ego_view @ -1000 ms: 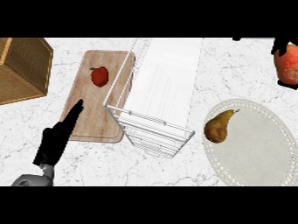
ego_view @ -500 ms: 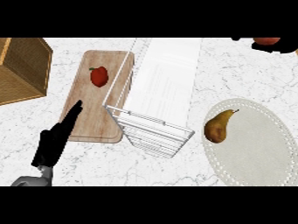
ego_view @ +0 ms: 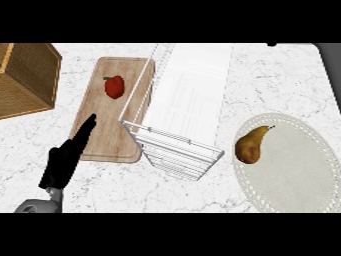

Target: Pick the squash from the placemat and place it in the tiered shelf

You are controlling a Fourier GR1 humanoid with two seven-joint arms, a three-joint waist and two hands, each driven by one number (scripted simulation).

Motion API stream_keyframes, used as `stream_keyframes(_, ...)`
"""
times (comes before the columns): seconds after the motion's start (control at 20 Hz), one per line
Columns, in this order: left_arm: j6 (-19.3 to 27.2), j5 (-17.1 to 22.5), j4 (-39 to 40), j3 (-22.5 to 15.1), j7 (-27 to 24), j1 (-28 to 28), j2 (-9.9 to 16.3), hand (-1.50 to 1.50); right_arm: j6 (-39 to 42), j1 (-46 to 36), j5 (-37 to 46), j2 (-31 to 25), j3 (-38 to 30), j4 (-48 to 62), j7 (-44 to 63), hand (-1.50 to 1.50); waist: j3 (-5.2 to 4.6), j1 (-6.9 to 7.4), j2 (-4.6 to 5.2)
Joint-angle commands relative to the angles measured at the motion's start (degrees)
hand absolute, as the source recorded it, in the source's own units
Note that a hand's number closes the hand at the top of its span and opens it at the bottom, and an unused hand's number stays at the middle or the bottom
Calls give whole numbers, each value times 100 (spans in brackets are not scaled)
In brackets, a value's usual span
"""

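Marble counter (ego_view: 276,80) bears a wire shelf (ego_view: 174,150), wooden board (ego_view: 114,135), oval placemat (ego_view: 298,170); left hand (ego_view: 66,160) flat, fingers straight.

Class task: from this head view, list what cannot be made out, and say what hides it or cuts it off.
- Right robot hand: outside the head view, so its state is unknown.
- Wooden box: cut off by the left edge; its contents do not show.
- Left robot hand: its forearm is cut off by the lower edge.
- Shelf: tiers overlap seen from above.
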Motion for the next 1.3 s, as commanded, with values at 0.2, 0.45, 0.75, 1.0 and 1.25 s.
stream_keyframes(0.2, 126, -237, 369, -141, -98, -36, -242, 0, -565, -523, 651, 862, 498, 855, -297, 150, -33, 3, 46)
stream_keyframes(0.45, -67, -24, 138, 70, 114, 34, -63, 0, -880, -523, 939, 1465, 725, 1196, -166, 150, -31, 3, 36)
stream_keyframes(0.75, -34, -120, 138, 30, 138, -81, -74, 0, -300, -520, 450, 2006, 407, 1698, -75, 150, -32, 30, 65)
stream_keyframes(1.0, -143, -32, 29, 52, 217, -7, -16, 0, 762, -369, -776, 2176, -480, 2439, 750, -150, -32, 112, 39)
stream_keyframes(1.25, -10, -204, 167, -88, 132, -52, -180, 0, 868, -641, -1658, 2183, -1320, 2782, 956, -150, -31, 85, 75)
